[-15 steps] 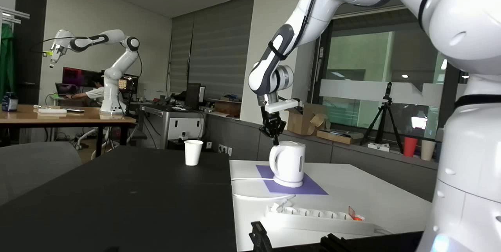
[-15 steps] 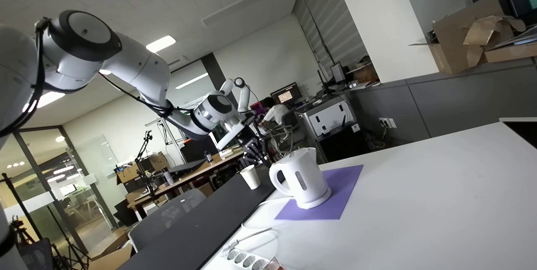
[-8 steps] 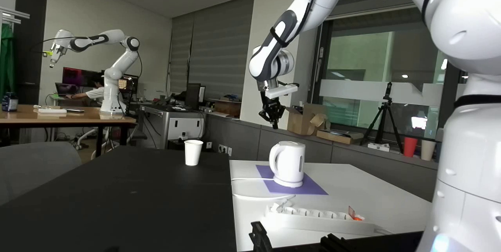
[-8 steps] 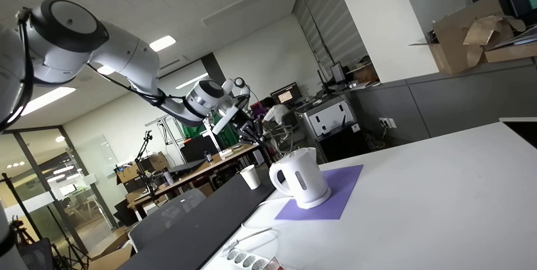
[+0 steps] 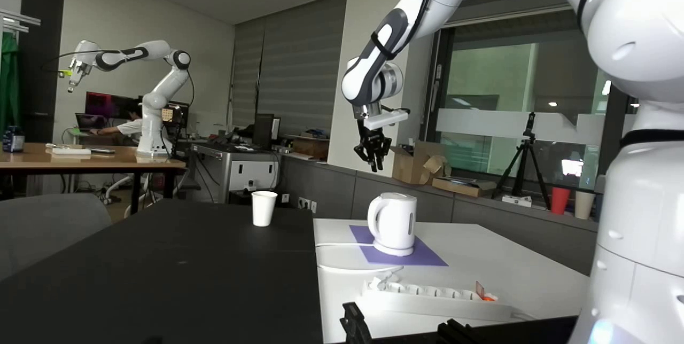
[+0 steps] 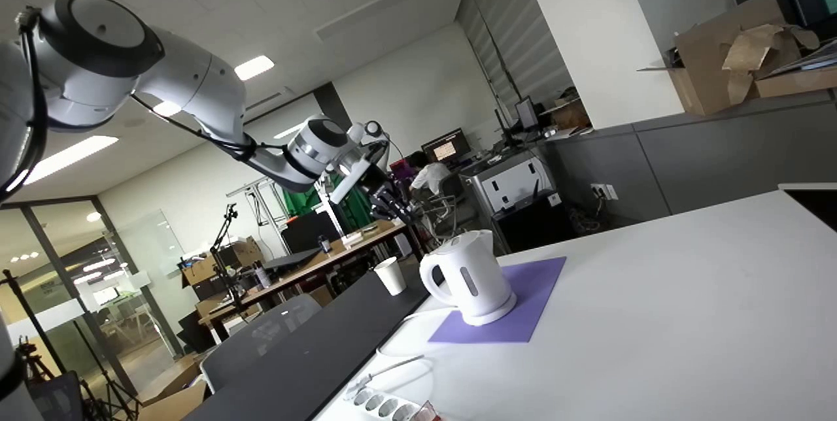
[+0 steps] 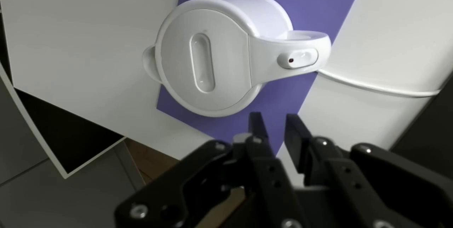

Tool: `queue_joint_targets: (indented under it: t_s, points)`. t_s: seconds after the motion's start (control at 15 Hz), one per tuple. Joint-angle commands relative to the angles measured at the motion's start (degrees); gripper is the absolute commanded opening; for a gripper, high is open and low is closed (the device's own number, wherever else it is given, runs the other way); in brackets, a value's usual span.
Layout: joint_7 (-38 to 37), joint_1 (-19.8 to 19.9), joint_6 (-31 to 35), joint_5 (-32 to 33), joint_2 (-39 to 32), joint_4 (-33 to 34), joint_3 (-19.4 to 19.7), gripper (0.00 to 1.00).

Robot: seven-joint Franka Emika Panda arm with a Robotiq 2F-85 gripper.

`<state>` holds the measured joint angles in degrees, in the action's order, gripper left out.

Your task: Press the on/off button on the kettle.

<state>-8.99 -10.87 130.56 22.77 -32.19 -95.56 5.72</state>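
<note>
Tool point(image 7: 274, 116): jaws narrowly parted, nothing held, clear of the white electric kettle point(image 7: 230, 56), which stands upright below it on a purple mat point(image 7: 313, 5). Risk: a misaligned press could miss the handle switch point(image 7: 299, 58) and tip the kettle.

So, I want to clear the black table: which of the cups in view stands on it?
The white paper cup, left of the electric kettle in both exterior views. The red cup and the beige cup stand on the window ledge.
</note>
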Motion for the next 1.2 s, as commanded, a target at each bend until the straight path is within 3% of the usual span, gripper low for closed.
queue_joint_targets:
  t_s: [0.0, 0.47, 1.13]
  points:
    - [-1.35, 0.01, -1.31, 1.13, 0.81, 0.11, 0.16, 0.54]
    - [-1.42, 0.24, -1.49, 1.05, 0.65, 0.25, 0.37, 1.00]
    - [-0.22, 0.77, -1.13, 0.53, 0.02, 0.16, -0.11, 1.00]
